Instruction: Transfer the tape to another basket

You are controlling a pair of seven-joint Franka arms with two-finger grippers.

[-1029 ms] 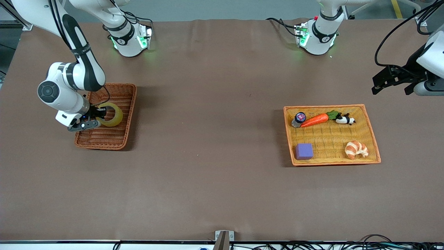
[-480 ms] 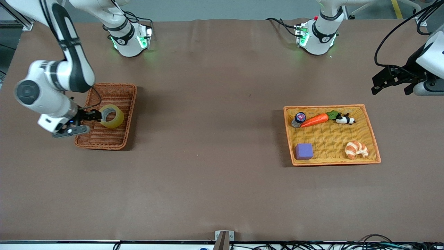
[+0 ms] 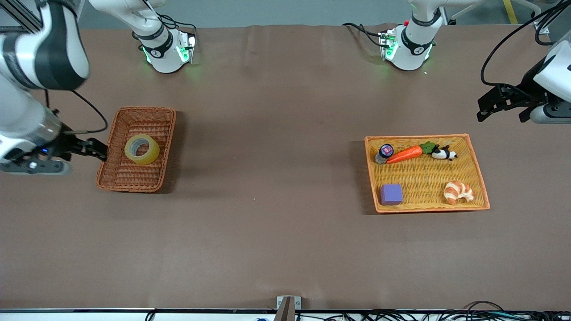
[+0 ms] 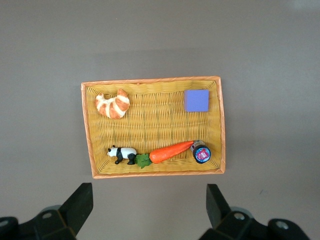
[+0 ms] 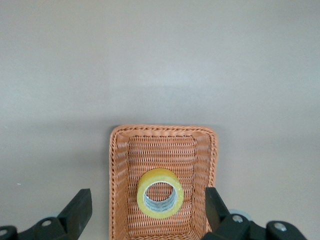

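Table: brown, basket (image 3: 117, 178) toward right arm's end
Tape (image 3: 142, 150): lies flat in basket; move looks done
Right gripper (image 3: 91, 148): jaws spread, empty, just beside basket
Left gripper (image 3: 498, 102): jaws spread, waiting above table near orange tray (image 3: 478, 173)

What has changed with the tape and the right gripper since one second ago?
The right gripper let go of the tape, opened and drew away past the basket rim. The tape now lies flat inside the basket. The left gripper and the tray items stayed as they were.

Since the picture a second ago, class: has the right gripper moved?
Yes. The right gripper has pulled away from the tape and now hangs open just outside the basket rim, toward the right arm's end of the table.
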